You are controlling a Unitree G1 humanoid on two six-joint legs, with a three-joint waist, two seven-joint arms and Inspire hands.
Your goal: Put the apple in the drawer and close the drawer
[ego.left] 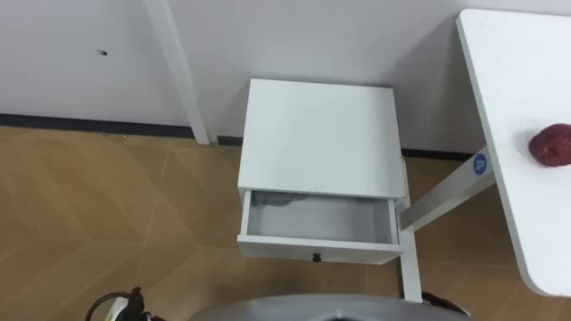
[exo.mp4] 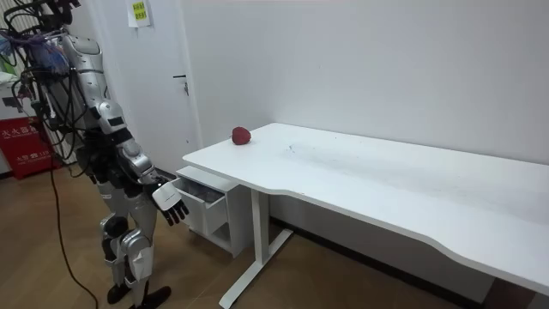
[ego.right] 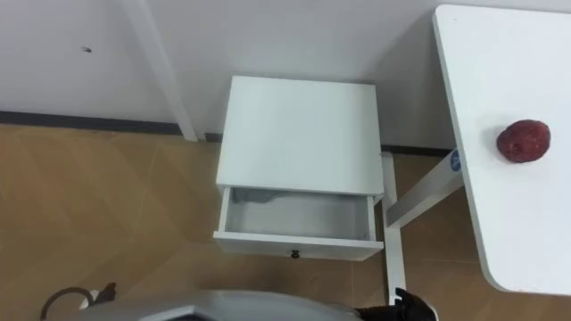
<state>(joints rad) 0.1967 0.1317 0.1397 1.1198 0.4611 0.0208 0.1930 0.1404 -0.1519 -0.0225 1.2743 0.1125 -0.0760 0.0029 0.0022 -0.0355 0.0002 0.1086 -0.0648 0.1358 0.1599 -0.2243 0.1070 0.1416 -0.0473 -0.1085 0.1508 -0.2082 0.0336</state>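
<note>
The apple [ego.right: 524, 141] was dark, mottled red on a plain white bench [ego.right: 500, 53]. The cabinet [ego.right: 299, 134] was white too, its drawer [ego.right: 297, 217] pale grey inside, with a small black knob [ego.right: 293, 254]. A round blue sticker [ego.right: 454, 160] marked the bench's white leg [ego.right: 419, 194]. The floor [ego.right: 89, 205] was tan wood in herringbone, edged by a dark skirting board [ego.right: 80, 123]

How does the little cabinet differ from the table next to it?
The cabinet is low and boxy, while the table stands higher, a thin top on a leg frame. The cabinet has a drawer, pulled open with something grey showing inside; the table shows no drawer. The cabinet's top is bare, whereas the table carries the apple near its end. Both are white and stand by the wall.
</note>
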